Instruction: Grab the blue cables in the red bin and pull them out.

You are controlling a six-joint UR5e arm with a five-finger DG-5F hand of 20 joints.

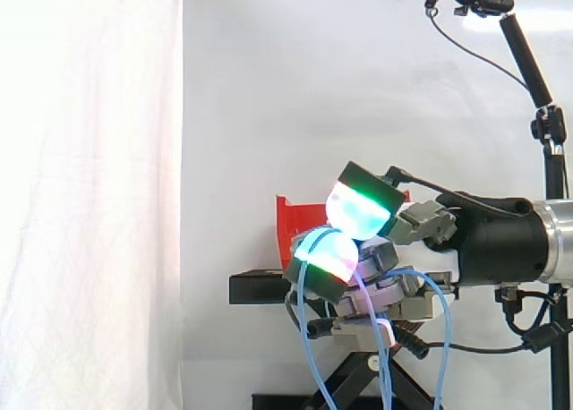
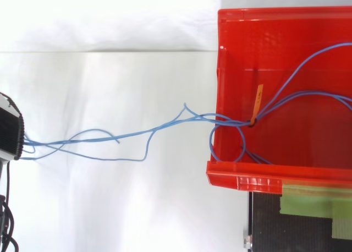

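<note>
You see the robot's hand [image 1: 421, 226] on the near side of the red plastic bin [image 2: 220, 70], with its fingers curled in and clamped on the thin blue cables [image 2: 132, 135]. In the side view its glowing fingertips [image 1: 356, 211] show green and white in front of the bin's red wall. A blue strand runs over the lower pad, and several hang down in loops below the hand.

From above, you can follow the cables out of the bin. They cross its left wall as a loose bunch and stretch well away from it to the hand's dark body at the far left edge. Part of the cables lies inside the bin, curving across its floor towards its right side. An orange tie [image 2: 256, 104] binds the strands together just inside the bin's left wall. One blue loop sits in the bin's near left corner.

The bin rests on a black stand [image 1: 260, 289], and a patch of green tape [image 2: 313, 200] lies just outside the bin's front rim.
</note>
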